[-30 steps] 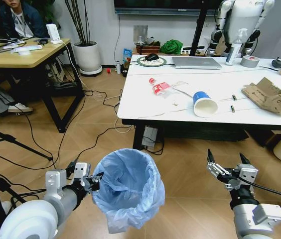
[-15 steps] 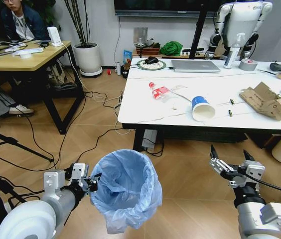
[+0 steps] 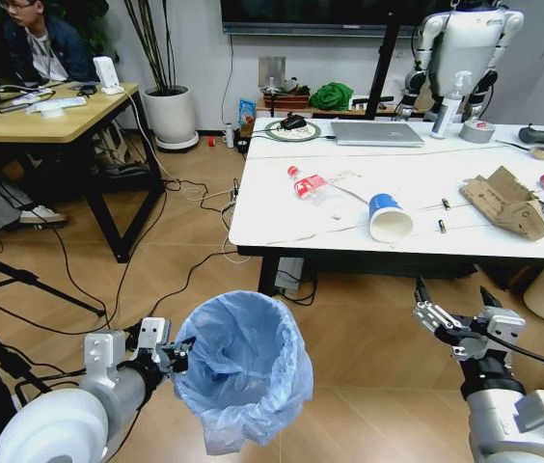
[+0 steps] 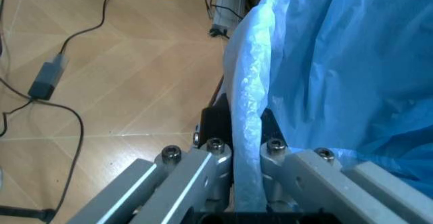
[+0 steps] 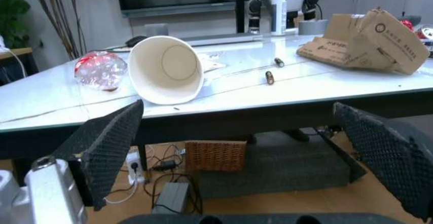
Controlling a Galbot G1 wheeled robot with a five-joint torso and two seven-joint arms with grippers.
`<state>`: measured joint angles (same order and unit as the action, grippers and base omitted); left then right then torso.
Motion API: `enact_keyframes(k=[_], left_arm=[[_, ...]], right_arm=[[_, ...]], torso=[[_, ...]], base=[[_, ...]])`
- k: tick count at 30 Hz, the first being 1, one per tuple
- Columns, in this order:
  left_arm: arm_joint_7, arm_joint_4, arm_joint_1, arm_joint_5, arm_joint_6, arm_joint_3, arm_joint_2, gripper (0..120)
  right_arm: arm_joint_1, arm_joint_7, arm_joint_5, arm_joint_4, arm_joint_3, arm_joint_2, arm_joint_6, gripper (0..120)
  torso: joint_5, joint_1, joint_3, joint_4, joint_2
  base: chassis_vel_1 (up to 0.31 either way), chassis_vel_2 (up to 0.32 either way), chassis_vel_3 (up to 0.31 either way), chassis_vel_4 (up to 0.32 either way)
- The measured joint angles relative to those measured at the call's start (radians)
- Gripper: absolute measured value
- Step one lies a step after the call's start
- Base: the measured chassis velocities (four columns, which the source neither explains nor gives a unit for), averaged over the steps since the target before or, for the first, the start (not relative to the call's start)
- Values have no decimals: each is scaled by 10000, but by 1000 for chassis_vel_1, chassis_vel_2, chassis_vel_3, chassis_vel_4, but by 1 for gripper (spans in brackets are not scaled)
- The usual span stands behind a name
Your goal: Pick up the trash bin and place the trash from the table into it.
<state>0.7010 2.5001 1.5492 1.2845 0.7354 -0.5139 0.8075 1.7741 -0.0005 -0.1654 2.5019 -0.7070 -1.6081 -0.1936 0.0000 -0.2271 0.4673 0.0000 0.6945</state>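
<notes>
left gripper (image 3: pixel 177 353) clamped on the rim of the trash bin (image 3: pixel 243 371), fingers (image 4: pixel 215 145) pinching the light-blue liner, bin carried off the floor, mouth up to catch litter. right gripper (image 3: pixel 456 313) low before the desk (image 3: pixel 282 207), fingers spread wide, empty, lined up on the paper cup (image 3: pixel 389 217). right wrist view catches the cup's open mouth (image 5: pixel 166 69), crushed bottle (image 5: pixel 100 70), torn cardboard (image 5: pixel 368 41); left wrist view confirms the pinch.

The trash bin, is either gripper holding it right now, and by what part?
Yes. The left gripper is shut on the trash bin, pinching its bag-lined rim. The right gripper is open and holds nothing.
</notes>
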Motion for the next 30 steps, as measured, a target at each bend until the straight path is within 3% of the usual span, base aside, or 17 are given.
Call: enact_keyframes(k=[10,21,30], left_arm=[[22,0,31,17,0,-50,-32,0],[-26,0,-5,269,0,-47,-396,0],[-228,0,-174,194,0,157,-755,0]], right_arm=[[-136,6,-274,-9,11,134,-179,100],[-843,497,-2482,-824,-316,2301,-833,100],[-2000,732,-3361,-1476,-347,2819,-1287,100]], torso=[[-1,-185,255,-1,443],[2,-406,556,0,963],[1,-552,747,0,1298]], base=[[0,0,0,0],[0,0,0,0],[0,0,0,0]])
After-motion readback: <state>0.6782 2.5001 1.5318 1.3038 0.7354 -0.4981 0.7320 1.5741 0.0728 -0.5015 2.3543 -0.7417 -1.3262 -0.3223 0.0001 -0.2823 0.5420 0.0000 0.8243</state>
